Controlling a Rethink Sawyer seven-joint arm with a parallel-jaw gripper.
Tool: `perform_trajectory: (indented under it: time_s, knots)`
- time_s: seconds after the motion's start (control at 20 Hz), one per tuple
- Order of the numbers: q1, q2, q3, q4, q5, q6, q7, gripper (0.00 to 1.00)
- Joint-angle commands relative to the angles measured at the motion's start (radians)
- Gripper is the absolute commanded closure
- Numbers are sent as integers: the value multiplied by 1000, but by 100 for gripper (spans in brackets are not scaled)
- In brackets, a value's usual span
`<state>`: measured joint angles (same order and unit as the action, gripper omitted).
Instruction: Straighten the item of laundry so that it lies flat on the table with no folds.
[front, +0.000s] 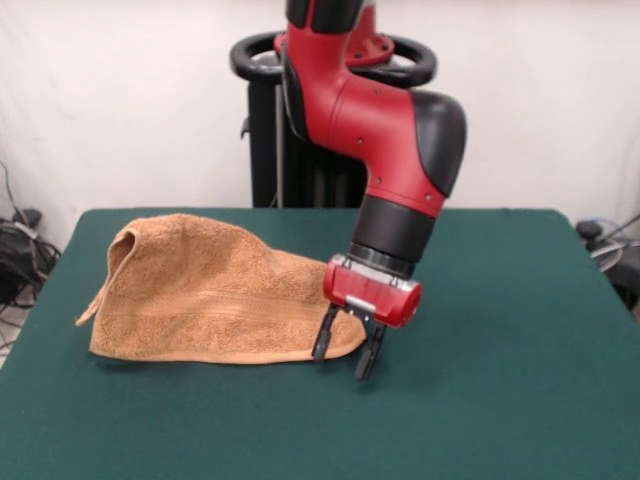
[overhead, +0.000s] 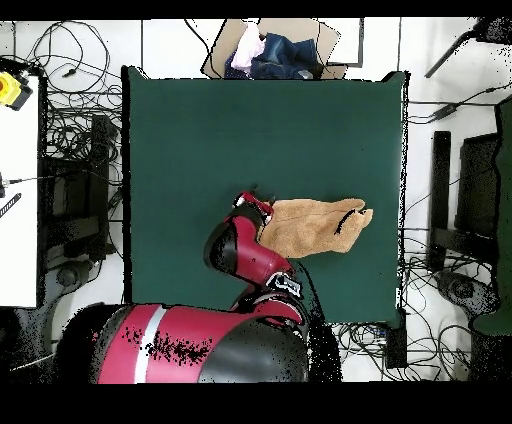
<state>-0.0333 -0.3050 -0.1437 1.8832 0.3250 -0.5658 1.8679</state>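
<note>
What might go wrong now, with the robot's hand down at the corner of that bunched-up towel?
1. The hand sits open at the towel's rounded corner; if it closes there it might catch only the thin edge, which may slip out.
2. The towel is folded over and humped at the far end from the hand, so a pull could drag the whole bundle across the table instead of unfolding it.
3. The fingers are low; pressing further could jam them into the table.

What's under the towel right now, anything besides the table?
Only the green table shows around the towel. The towel is folded over and humped, so whatever lies beneath it is hidden. The gripper stands at its edge.
</note>
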Motion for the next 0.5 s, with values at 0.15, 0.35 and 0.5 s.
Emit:
perform_trajectory:
  time_s: [0.15, 0.35, 0.5]
  knots:
    - [29, 35, -21, -90, 9, 36, 87, 0]
    - [58, 15, -26, -43, 25, 65, 106, 0]
    - [88, -2, -47, -24, 42, 91, 100, 0]
